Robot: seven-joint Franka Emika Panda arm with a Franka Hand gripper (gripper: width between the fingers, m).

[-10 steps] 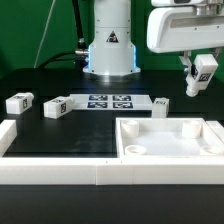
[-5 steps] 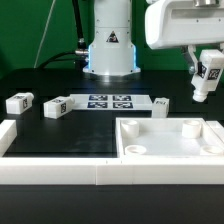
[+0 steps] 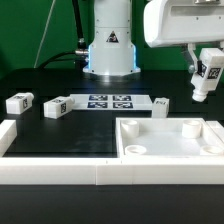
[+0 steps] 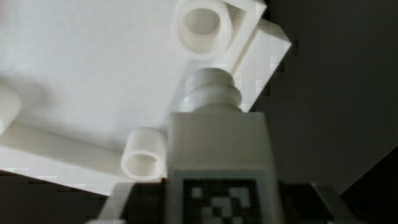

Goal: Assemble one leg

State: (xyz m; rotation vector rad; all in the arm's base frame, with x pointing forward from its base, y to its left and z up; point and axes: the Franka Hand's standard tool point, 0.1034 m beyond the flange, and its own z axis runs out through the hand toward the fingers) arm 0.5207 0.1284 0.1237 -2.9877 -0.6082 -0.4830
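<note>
My gripper is shut on a leg, a stubby white block with a square tag, and holds it tilted in the air at the exterior view's right. It hangs above the far right corner of the large white tray-like piece. In the wrist view the held leg points down at that piece, close to a corner hole. Three more legs lie on the table: two at the exterior view's left and one right of the marker board.
The marker board lies flat before the robot base. A low white wall runs along the front and the exterior view's left edge of the black table.
The gripper with the leg has moved a little toward the exterior view's right over the first half second. Since then nothing has visibly moved.
</note>
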